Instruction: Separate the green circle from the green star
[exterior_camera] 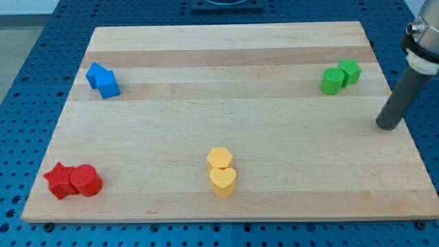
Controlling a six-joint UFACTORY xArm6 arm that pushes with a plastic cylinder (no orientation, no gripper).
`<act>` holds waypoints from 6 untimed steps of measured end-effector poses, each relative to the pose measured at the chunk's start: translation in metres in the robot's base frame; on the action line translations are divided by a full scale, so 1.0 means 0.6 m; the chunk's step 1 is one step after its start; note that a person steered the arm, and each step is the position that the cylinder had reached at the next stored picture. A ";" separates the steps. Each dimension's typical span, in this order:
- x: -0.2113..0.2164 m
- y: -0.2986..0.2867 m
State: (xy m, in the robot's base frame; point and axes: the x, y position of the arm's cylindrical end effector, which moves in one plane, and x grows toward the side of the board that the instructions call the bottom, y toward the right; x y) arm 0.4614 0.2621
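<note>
The green circle (332,81) and the green star (350,71) sit touching each other at the view's upper right of the wooden board (226,116); the circle is at the lower left of the star. My tip (387,125) rests on the board near its right edge, below and to the right of both green blocks, apart from them.
Two blue blocks (103,79) touch at the upper left. A red star (60,180) and red circle (86,181) touch at the lower left. A yellow hexagon (219,158) sits against a yellow heart (223,182) at the bottom middle.
</note>
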 end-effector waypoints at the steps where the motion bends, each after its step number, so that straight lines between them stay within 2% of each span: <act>1: -0.076 -0.003; 2: -0.086 -0.003; 3: -0.164 -0.003; 6: -0.172 0.012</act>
State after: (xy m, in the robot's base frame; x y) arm 0.3580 0.2694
